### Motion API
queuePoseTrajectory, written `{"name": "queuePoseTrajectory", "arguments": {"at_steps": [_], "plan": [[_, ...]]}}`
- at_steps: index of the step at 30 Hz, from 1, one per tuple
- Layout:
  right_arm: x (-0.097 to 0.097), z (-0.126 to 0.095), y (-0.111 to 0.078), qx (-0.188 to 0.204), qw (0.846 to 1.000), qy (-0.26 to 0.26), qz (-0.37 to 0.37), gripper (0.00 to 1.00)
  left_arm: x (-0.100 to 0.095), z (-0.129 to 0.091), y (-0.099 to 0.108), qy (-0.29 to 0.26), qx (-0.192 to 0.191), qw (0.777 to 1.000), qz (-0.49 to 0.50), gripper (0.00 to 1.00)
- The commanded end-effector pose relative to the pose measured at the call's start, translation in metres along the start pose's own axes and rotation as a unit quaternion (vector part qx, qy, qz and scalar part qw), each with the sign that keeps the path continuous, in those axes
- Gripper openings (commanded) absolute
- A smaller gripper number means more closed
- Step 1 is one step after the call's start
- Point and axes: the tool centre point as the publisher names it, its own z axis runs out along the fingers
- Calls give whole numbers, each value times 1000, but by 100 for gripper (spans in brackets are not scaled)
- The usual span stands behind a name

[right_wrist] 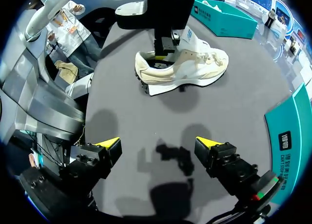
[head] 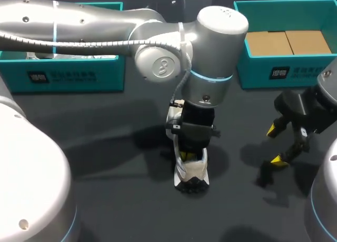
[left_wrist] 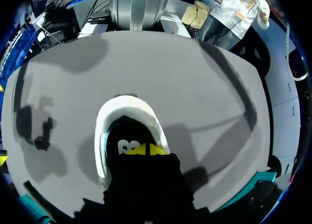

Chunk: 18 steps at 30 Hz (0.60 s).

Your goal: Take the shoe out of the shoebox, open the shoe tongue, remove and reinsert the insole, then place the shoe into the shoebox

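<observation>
Insole work looks to be the step in hand. The shoe point(head: 192, 174) is already out of its box and stands upright on its sole in the middle of the table point(head: 121, 200). Its heel points to 6 o'clock, toward the robot, and its toe to 12 o'clock under the left arm's wrist.

The left pincer point(left_wrist: 145, 150) is plunged straight down into the shoe's opening at the heel end. Its yellow tips look pressed together just above the insole point(left_wrist: 127, 145), which lies inside the shoe. Whether the insole's edge is nipped between them, I cannot tell.

The right pincer point(right_wrist: 158, 146) hangs over bare table at about 3 o'clock from the shoe, well apart from it. Its jaws are spread wide with nothing between them.

Two teal shoeboxes sit at the far edge. One shoebox point(head: 79, 76) is at roughly 10 o'clock from the shoe, and the other box point(head: 263, 73) is at 2 o'clock.

To my eye the next move is to push the closed left tips deeper down into the shoe, then open them. The light shoe could shift under the push, so the idle right pincer may need to come across and steady it by the toe or the side.
</observation>
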Motion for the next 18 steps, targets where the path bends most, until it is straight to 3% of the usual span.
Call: {"name": "queuePoseTrajectory", "arguments": {"at_steps": [1, 11, 18], "plan": [[2, 1, 0, 1, 1000, -2, 0, 100, -4, 21, 2, 4, -8, 1000, -9, 0], [2, 1, 0, 1, 1000, -2, 0, 100, -11, 47, 12, 3, -19, 999, -33, 0], [2, 1, 0, 1, 1000, -2, 0, 100, -10, 18, 2, -60, -23, 997, -31, 0]]}}
